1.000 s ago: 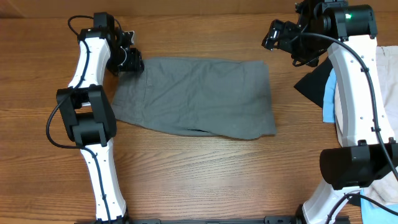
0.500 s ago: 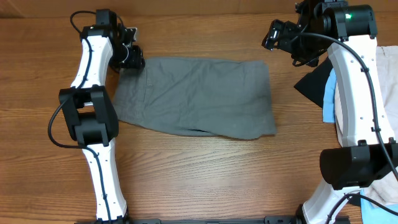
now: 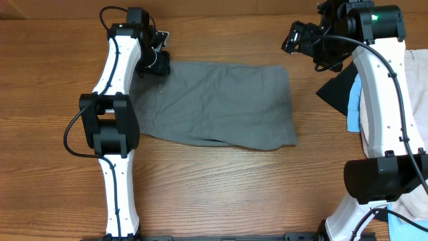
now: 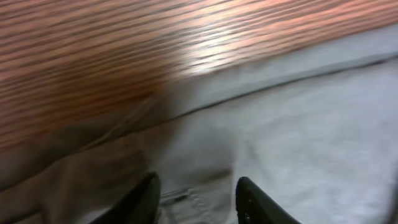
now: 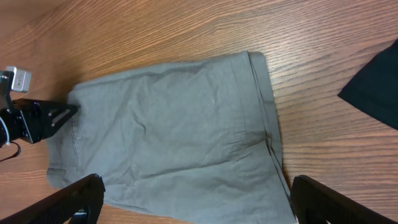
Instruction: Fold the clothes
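Mid-grey shorts [image 3: 221, 104] lie spread flat across the middle of the wooden table, also visible in the right wrist view [image 5: 168, 130]. My left gripper [image 3: 159, 61] is at their far left corner. In the left wrist view its fingers [image 4: 196, 202] are on either side of a bunched, stitched bit of the shorts' fabric [image 4: 298, 137]. My right gripper [image 3: 292, 37] hangs open above the far right corner of the shorts, touching nothing. Its fingertips [image 5: 196, 199] are spread wide, framing the cloth below.
At the right edge there is a pile of clothes: a black piece [image 3: 338, 87], a light-blue piece [image 3: 354, 107] and a beige one [image 3: 414, 87]. More light-blue cloth [image 3: 411, 224] shows at the bottom right corner. Bare wood [image 3: 221, 187] lies in front of the shorts.
My left gripper closed partway at the shorts' far left corner and moved right, dragging the left edge inward. The right arm has not moved.
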